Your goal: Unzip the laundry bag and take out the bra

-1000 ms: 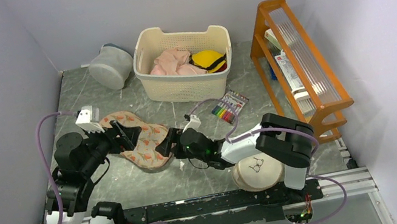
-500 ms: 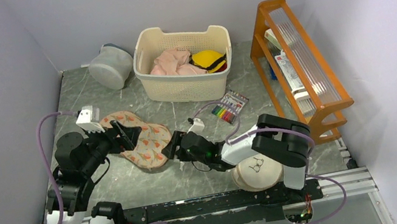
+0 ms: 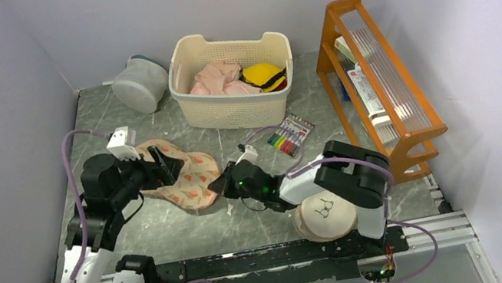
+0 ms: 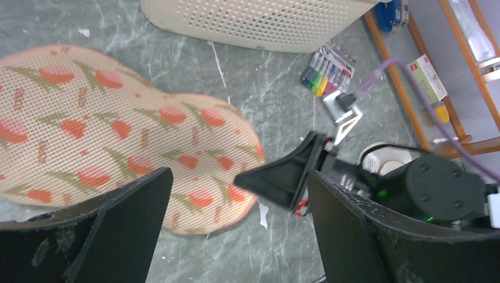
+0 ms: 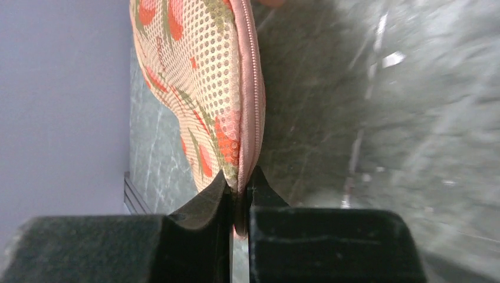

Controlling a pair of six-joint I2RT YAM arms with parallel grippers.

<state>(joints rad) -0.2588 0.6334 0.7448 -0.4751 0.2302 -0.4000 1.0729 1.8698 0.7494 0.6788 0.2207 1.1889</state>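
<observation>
The right end effector (image 5: 239, 191) is pinched nearly closed on the rim of the flat, two-lobed cream-peach mesh laundry bag (image 5: 200, 76) with orange-pink flower print. Its two black fingers (image 5: 203, 206) grip the fabric right at the pink zip seam at the tip of the bag's right-hand lobe. The stretch of zip visible in the right wrist view looks closed.

The left end effector (image 3: 165, 165) hangs over the bag's other lobe with its fingers spread wide and nothing between them. In the left wrist view the flowered mesh shows in the gap, and the fingertips do not touch it.

The bag lies flat on the grey marbled table (image 3: 171, 233), in its left half, between the two arms.

Beyond the bag, a cream perforated plastic basket (image 3: 235, 105) stands at the back, with pink cloth (image 3: 217, 77) and a yellow item (image 3: 263, 73) inside. A pack of coloured marker pens (image 3: 291, 133) lies just in front of it. An orange wooden rack (image 3: 376, 73) stands to the right, and a round cream pouch with a glasses drawing (image 3: 323, 214) sits under the right arm.
</observation>
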